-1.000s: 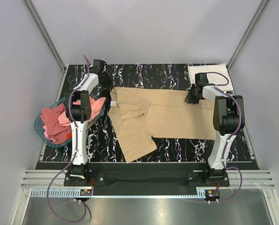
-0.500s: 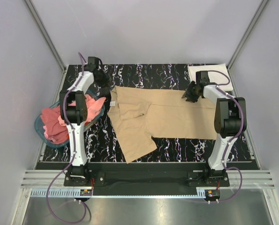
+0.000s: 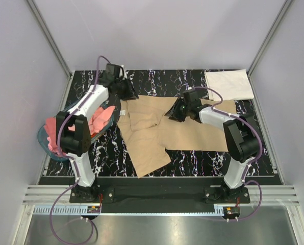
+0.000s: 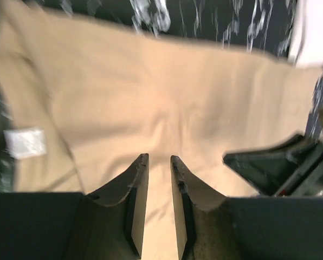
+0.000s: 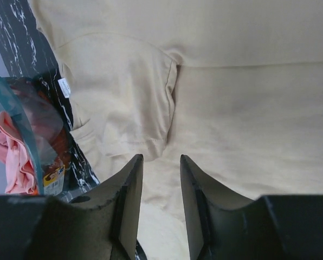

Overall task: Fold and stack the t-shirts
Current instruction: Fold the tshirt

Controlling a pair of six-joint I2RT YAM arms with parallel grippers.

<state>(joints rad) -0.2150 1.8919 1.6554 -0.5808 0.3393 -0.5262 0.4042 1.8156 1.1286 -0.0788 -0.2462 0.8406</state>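
A tan t-shirt (image 3: 187, 127) lies spread flat on the black marbled table, its white neck label (image 3: 124, 113) at the left and one sleeve (image 3: 147, 155) trailing toward the near edge. My left gripper (image 3: 132, 95) hovers over the shirt's far left edge. In the left wrist view it (image 4: 159, 158) is open by a narrow gap, with only tan cloth (image 4: 167, 97) below. My right gripper (image 3: 173, 114) hangs over the shirt's middle. In its own view it (image 5: 161, 157) is open and empty, above the cloth beside the folded-in sleeve (image 5: 123, 97). A white t-shirt (image 3: 228, 84) lies folded at the far right.
A translucent blue basket (image 3: 43, 138) holding pink and red t-shirts (image 3: 65, 127) sits at the table's left edge, under the left arm. It also shows in the right wrist view as the basket (image 5: 12, 105). Grey walls close in the table on three sides.
Both grippers have opened and left the shirt's far edge. The left one swung right over the shirt's corner. The right one moved left to the shirt's middle. The shirt lies as before.
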